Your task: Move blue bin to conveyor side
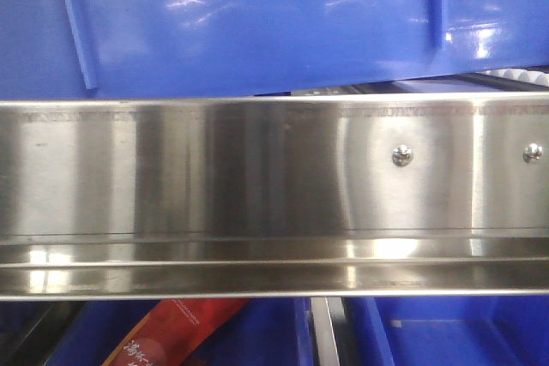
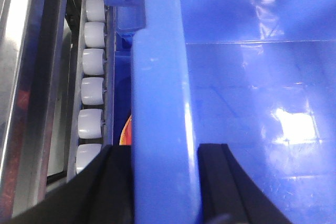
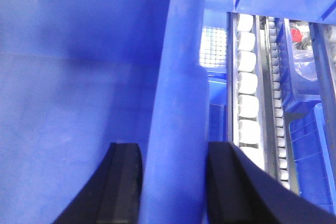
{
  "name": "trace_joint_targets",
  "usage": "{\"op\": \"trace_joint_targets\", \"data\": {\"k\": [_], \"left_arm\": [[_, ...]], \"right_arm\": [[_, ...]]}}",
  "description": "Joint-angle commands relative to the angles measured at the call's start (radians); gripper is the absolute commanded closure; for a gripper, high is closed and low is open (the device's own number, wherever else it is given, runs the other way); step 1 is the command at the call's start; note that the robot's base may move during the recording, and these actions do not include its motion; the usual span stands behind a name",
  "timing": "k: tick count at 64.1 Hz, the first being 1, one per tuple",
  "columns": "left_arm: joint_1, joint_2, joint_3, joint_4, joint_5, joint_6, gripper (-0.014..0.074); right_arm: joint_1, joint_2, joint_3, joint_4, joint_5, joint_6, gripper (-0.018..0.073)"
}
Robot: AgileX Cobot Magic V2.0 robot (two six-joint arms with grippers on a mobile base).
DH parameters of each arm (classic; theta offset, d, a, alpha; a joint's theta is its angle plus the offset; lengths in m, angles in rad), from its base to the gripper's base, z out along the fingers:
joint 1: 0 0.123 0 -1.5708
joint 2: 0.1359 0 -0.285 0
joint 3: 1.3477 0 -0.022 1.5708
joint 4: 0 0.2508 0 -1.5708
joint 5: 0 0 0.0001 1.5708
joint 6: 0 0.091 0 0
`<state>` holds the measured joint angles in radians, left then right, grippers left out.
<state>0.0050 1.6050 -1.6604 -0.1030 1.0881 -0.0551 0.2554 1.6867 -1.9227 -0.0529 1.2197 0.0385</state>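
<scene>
The blue bin fills the top of the front view, its glossy wall with a slanted rib just above the steel rack. In the left wrist view my left gripper is shut on the bin's thick rim, one black finger outside, one inside the bin. In the right wrist view my right gripper is shut on the opposite rim in the same way. The bin's smooth inside is bare in both wrist views. The conveyor belt is out of view.
A shiny steel rack rail with two screws crosses the front view. White rollers run beside the bin on the left and on the right. Below the rail are other blue bins and a red packet.
</scene>
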Motion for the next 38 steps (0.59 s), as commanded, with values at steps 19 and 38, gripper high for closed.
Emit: {"op": "trace_joint_targets", "data": {"k": [19, 38], "left_arm": [[0.0, -0.001, -0.008, -0.01, -0.011, -0.008, 0.0605], [0.0, -0.097, -0.049, -0.008, 0.001, -0.008, 0.0616]], "right_arm": [[-0.002, -0.002, 0.007, 0.021, 0.001, -0.002, 0.0648], [-0.002, -0.093, -0.012, -0.005, 0.001, -0.002, 0.0648]]}}
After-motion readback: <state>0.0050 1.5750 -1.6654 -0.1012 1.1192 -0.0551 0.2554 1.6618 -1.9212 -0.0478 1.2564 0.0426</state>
